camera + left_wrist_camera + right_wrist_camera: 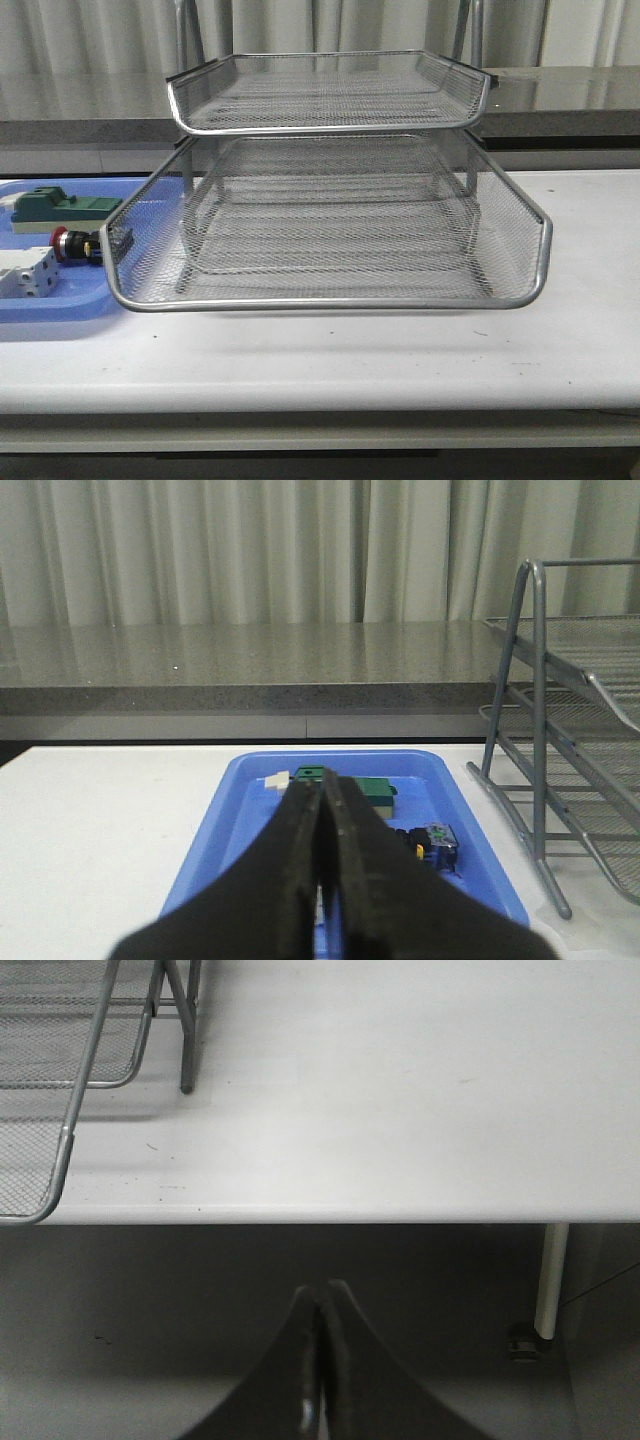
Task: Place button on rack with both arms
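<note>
Beside the rack (330, 200), I see the button (75, 245) lying in the blue tray (50, 305), both pincers clenched on nothing, left pincer (322, 880) above it, right pincer (320, 1380) off the worktop (400, 350).

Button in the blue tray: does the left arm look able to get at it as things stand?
Probably yes. The left gripper, shut, faces the blue tray; the button lies uncovered beside the rack.
</note>
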Controlling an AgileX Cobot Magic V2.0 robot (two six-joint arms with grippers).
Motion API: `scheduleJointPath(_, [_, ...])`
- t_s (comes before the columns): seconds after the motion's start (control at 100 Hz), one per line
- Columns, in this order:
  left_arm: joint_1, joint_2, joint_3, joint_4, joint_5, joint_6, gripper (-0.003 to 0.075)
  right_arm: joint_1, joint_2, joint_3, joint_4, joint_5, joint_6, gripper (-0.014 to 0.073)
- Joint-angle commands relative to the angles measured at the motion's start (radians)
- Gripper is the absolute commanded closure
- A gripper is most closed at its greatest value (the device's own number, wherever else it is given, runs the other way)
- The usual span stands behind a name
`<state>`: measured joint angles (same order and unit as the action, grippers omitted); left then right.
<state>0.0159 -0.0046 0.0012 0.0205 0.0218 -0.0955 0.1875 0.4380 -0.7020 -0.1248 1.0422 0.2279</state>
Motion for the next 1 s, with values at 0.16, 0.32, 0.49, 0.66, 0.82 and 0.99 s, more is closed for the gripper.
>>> scheduleJointPath(0.16, [0.001, 0.111, -0.181, -0.123, 0.050, -0.010, 0.0741, -0.001, 0.008, -0.034, -0.017, -0.058, -0.002, 0.0703])
scheduleJointPath(0.32, [0.001, 0.318, -0.371, -0.151, 0.120, -0.010, 0.0741, -0.001, 0.008, -0.034, -0.017, -0.058, -0.002, 0.0703])
scheduleJointPath(0.49, [0.001, 0.568, -0.623, -0.145, 0.313, 0.030, 0.0741, -0.001, 0.008, -0.034, -0.017, -0.058, -0.002, 0.0703])
scheduleJointPath(0.66, [0.001, 0.797, -0.839, -0.143, 0.469, 0.143, 0.0741, -0.001, 0.008, -0.034, -0.017, -0.058, -0.002, 0.0703])
scheduleJointPath(0.82, [0.001, 1.015, -1.025, -0.143, 0.640, 0.167, 0.0741, -0.001, 0.008, -0.034, -0.017, -0.058, -0.002, 0.0703])
scheduleJointPath(0.99, [0.001, 1.222, -1.180, -0.148, 0.777, 0.239, 0.0740, -0.001, 0.008, -0.034, -0.017, -0.058, -0.002, 0.0703])
